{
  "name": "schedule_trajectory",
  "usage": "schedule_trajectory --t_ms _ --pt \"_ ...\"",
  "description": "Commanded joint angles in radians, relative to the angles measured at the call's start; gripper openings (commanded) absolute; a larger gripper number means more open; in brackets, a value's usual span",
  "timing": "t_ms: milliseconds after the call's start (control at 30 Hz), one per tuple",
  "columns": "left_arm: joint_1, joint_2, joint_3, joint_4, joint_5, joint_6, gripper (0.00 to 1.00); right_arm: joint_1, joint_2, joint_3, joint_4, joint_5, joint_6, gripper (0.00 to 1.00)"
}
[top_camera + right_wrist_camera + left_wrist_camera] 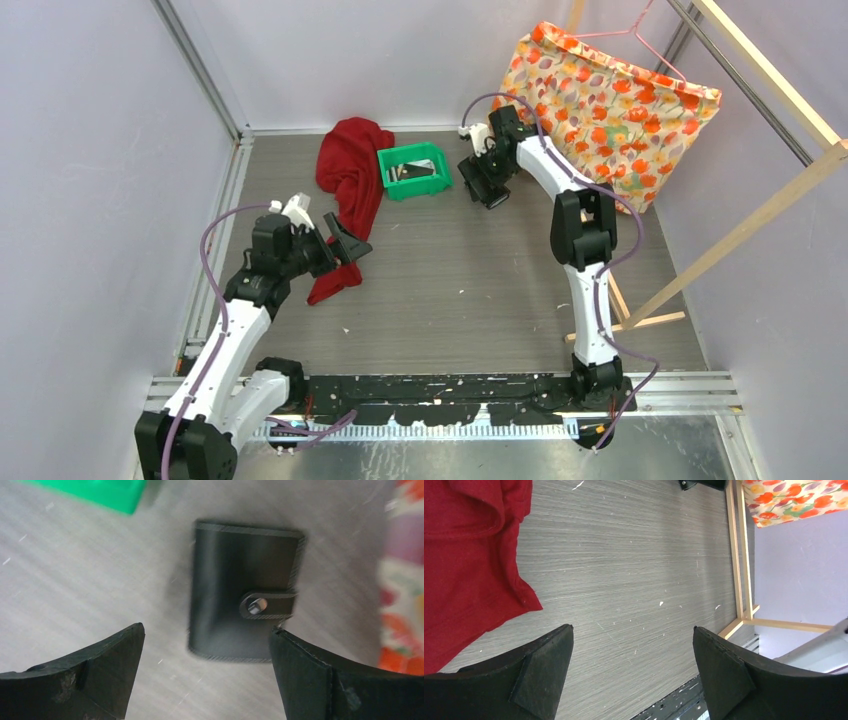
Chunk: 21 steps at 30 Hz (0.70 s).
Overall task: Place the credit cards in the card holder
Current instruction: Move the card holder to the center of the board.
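Laminate with a fine grey wood grain, flecked with pale specks, covers the worktop (450, 300). A soft red cloth (350, 175) lies crumpled from the far edge towards the near edge. Just beside it is a small green plastic bin (420, 189) with straight walls; what lies inside is too small to tell. At the far right corner a floral fabric, orange and red blooms on cream, hangs from a pink hanger on a frame (760, 215) of pale wooden slats. The holder (225, 580) lies flat on the worktop near the far edge, between the bin and the floral fabric. It is a matt black rectangle with stitched edges, folded shut, and a rounded tab with a shiny metal snap wraps over one edge. The right hand (205, 675) hangs over it with jaws wide, gripping nothing. The left hand (631, 675), its dark wedge-shaped fingers (544, 675) also spread wide and empty, hovers by the cloth's near end.
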<state>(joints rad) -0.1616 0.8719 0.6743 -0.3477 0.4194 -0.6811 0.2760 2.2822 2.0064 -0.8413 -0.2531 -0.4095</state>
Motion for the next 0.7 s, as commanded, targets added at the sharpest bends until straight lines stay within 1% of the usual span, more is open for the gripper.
schedule_trajectory --t_ms 0,100,200,300,333,433,533,600,633,667 --pt "0.002 -0.020 0.000 0.098 0.004 -0.063 0.90 0.002 0.091 0.189 0.029 0.165 0.008 0.97" --pt "0.002 -0.020 0.005 0.098 -0.005 -0.071 0.90 0.009 0.143 0.235 0.036 0.205 0.005 0.97" --pt "0.002 -0.017 -0.005 0.118 -0.010 -0.089 0.89 0.009 0.177 0.230 0.025 0.187 -0.004 0.95" --pt "0.002 -0.008 -0.023 0.151 0.010 -0.131 0.89 0.010 0.173 0.172 0.025 0.142 -0.016 0.85" --pt "0.002 -0.007 -0.027 0.164 0.022 -0.144 0.89 0.009 0.155 0.138 0.031 0.119 -0.018 0.82" --pt "-0.008 -0.010 -0.041 0.193 0.049 -0.161 0.88 0.009 0.065 -0.016 0.067 0.070 -0.031 0.66" --pt "-0.038 -0.018 -0.057 0.217 0.062 -0.170 0.87 0.008 -0.070 -0.198 0.100 0.031 -0.047 0.52" --pt "-0.075 -0.024 -0.081 0.248 0.061 -0.185 0.86 0.007 -0.160 -0.323 0.109 -0.005 -0.054 0.46" --pt "-0.093 -0.027 -0.100 0.265 0.057 -0.198 0.86 0.008 -0.205 -0.410 0.104 -0.025 -0.056 0.44" --pt "-0.116 -0.029 -0.110 0.286 0.052 -0.204 0.85 0.010 -0.261 -0.452 0.100 -0.052 -0.059 0.43"
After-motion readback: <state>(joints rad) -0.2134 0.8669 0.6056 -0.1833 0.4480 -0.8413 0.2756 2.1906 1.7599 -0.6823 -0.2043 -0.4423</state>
